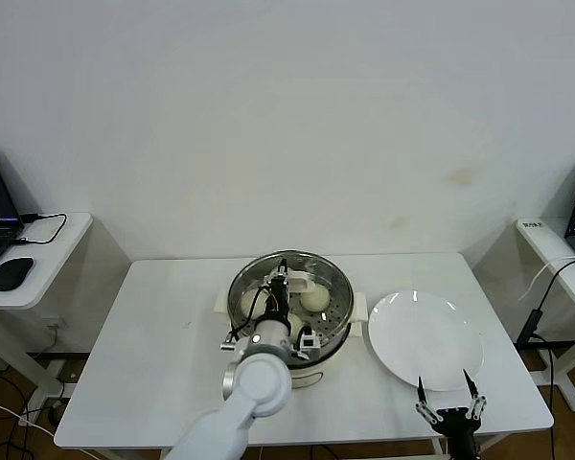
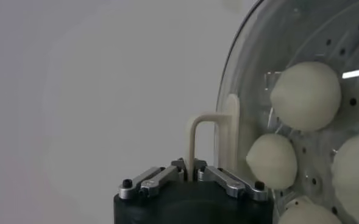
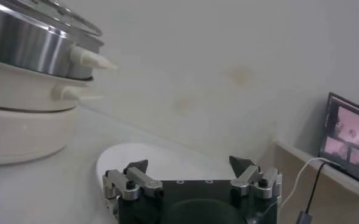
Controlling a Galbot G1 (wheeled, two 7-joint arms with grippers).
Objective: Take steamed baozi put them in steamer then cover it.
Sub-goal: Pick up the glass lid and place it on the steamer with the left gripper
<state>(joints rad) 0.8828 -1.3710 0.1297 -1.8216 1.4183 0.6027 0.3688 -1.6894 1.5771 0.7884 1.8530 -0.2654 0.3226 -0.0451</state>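
The steamer (image 1: 337, 287) stands mid-table, a shiny steel pot on a cream-white base, and also shows in the right wrist view (image 3: 27, 49). Steamed baozi (image 1: 314, 299) lie inside on the perforated tray; several show through the glass in the left wrist view (image 2: 306, 95). The glass cover (image 2: 325, 36) lies over the pot. My left gripper (image 2: 191, 170) is shut on the cover's cream-white handle (image 2: 213, 131), directly above the pot (image 1: 282, 280). My right gripper (image 1: 448, 391) is open and empty at the table's front right, by the plate's near edge (image 3: 191, 164).
An empty white plate (image 1: 426, 337) lies right of the steamer. A side table with a laptop and mouse (image 1: 12, 273) stands at the far left. Another side table with a laptop (image 3: 350, 143) and cables stands at the far right.
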